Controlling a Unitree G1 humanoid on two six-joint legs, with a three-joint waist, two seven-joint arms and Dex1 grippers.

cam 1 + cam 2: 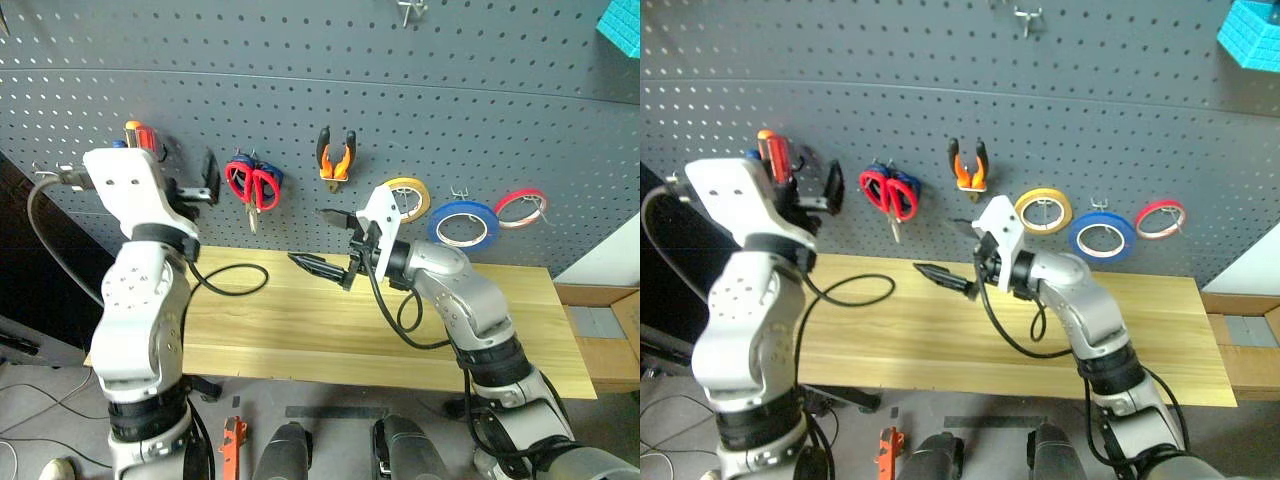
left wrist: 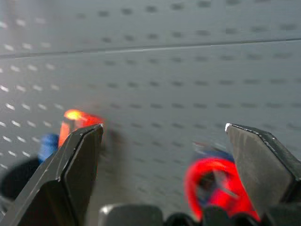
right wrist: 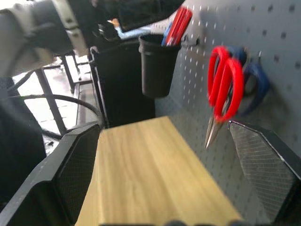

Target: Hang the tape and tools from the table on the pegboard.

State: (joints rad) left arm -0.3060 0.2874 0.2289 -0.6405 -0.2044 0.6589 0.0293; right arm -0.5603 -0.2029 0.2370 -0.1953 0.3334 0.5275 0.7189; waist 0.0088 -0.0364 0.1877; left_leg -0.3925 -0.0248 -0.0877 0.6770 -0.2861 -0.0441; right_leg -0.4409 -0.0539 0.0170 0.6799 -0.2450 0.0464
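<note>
1. Nearest the camera, at the bottom edge of the head views, an orange-and-black tool [image 1: 232, 447] lies on the floor in front of the bench [image 1: 300, 330].
2. The bench is a long top of light yellowish wood running across the middle of the frame. A black cable [image 1: 235, 280] loops over its left part; no tape or tool lies on the wood that shows.
3. The left end effector [image 1: 208, 180] sits at the left of the frame, raised in front of the pegboard [image 1: 450, 90]. Its two black fingers stand wide apart with nothing between them. In the left wrist view they frame the pegboard.
4. The right end effector [image 1: 322, 240] is at the centre of the frame, above the bench and pointing toward the left. Its fingers are spread wide and hold nothing.
5. Farthest back, the dark grey pegboard carries the things, from left to right.
6. A black cup [image 3: 159, 63] at the left holds the screwdrivers [image 3: 178, 24], red and orange handles upward.
7. The red-handled scissors [image 1: 258, 187] hang next, points down, with blue-handled scissors [image 3: 254, 84] just behind them.
8. The pliers [image 1: 336, 155] with orange-and-black handles hang above the centre, handles up.
9. To the right hang a yellow roll [image 1: 408, 197], then the blue tape [image 1: 464, 224], slightly lower, then a red roll [image 1: 521, 208].
</note>
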